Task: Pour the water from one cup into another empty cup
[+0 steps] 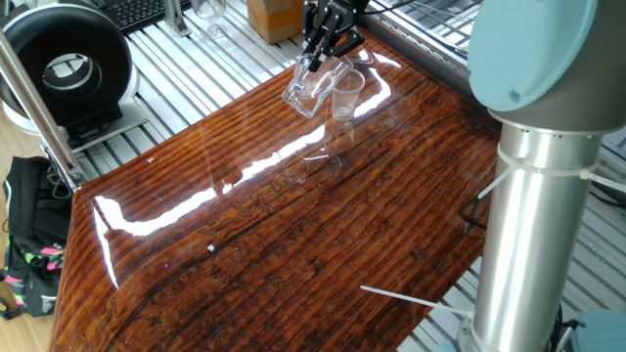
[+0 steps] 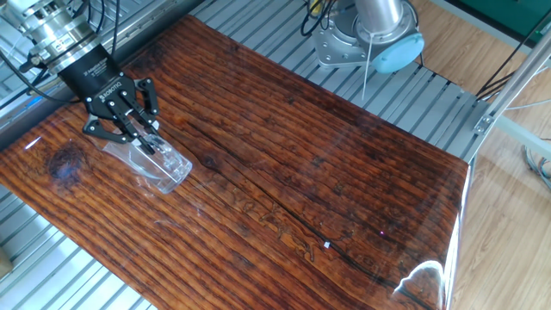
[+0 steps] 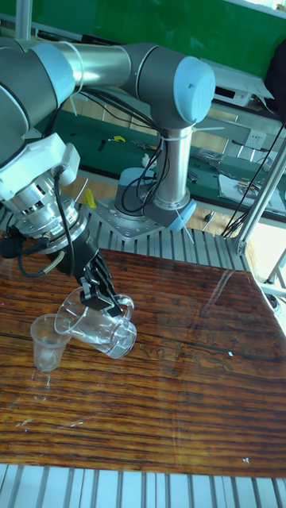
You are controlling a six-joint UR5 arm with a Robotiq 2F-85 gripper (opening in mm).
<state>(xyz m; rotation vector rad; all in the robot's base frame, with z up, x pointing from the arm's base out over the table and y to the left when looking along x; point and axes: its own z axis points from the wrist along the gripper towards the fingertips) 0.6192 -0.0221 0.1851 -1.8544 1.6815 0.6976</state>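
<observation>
My gripper [image 3: 97, 300] is shut on the handle of the clear glass mug [image 3: 105, 327] and holds it above the table, tilted steeply. The mug's rim leans left over the small clear tapered cup [image 3: 46, 343], which stands upright on the wood. In one fixed view the gripper [image 1: 315, 61] holds the mug [image 1: 311, 88] just left of the small cup [image 1: 347, 94]. From the other side the gripper [image 2: 145, 138] and tilted mug [image 2: 162, 162] show near the table's left end. I cannot make out the water through the glass.
The glossy wooden table [image 1: 293, 235] lies on a slatted metal frame. The arm's base column [image 1: 533, 225] stands at the right edge. A cardboard box [image 1: 274, 18] and a black round device [image 1: 68, 64] sit beyond the far edge.
</observation>
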